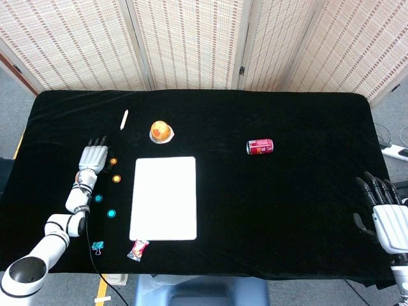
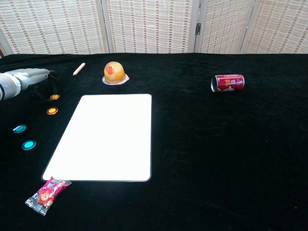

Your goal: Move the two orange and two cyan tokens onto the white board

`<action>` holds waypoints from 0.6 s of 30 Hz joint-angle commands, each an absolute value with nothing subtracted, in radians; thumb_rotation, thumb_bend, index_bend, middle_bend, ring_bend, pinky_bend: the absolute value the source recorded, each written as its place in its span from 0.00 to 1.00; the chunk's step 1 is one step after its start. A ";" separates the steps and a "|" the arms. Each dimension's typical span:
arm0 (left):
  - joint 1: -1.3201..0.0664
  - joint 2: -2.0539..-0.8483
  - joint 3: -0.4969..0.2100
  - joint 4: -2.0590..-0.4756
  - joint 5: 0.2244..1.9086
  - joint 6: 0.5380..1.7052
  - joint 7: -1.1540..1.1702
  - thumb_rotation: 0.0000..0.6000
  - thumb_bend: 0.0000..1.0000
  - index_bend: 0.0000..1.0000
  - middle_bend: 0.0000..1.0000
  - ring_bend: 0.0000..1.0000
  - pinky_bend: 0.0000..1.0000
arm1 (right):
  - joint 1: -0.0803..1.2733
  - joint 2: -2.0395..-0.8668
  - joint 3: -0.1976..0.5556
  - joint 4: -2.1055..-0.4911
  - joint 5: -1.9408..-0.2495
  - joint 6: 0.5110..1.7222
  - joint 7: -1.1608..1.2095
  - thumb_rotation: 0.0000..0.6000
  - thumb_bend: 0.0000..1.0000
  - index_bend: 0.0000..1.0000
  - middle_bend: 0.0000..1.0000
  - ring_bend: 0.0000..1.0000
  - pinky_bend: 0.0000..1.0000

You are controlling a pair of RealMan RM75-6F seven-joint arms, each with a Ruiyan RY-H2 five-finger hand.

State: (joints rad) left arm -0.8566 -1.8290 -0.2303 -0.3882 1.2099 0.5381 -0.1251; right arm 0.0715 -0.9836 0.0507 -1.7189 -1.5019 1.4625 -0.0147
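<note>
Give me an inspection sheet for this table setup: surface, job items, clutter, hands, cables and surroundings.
Surface: table under black cloth.
Job's things: white board bare; two orange tokens and two cyan tokens on the cloth left of it, none on it yet.
Clutter: red can on its side, jelly cup, pen, candy packet at the board's near corner, blue clip.
Hands: left hand beside the far orange token, fingers curled down to it; right hand at the table's right edge, open.
Cables: power strip on the floor, right.
Surroundings: woven screen behind.
</note>
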 commanded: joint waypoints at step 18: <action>-0.839 -1.686 -0.178 -0.715 1.316 0.715 -0.094 1.00 0.39 0.53 0.05 0.00 0.00 | 0.068 -0.988 0.049 -1.710 -1.509 1.468 -0.002 1.00 0.46 0.00 0.00 0.00 0.00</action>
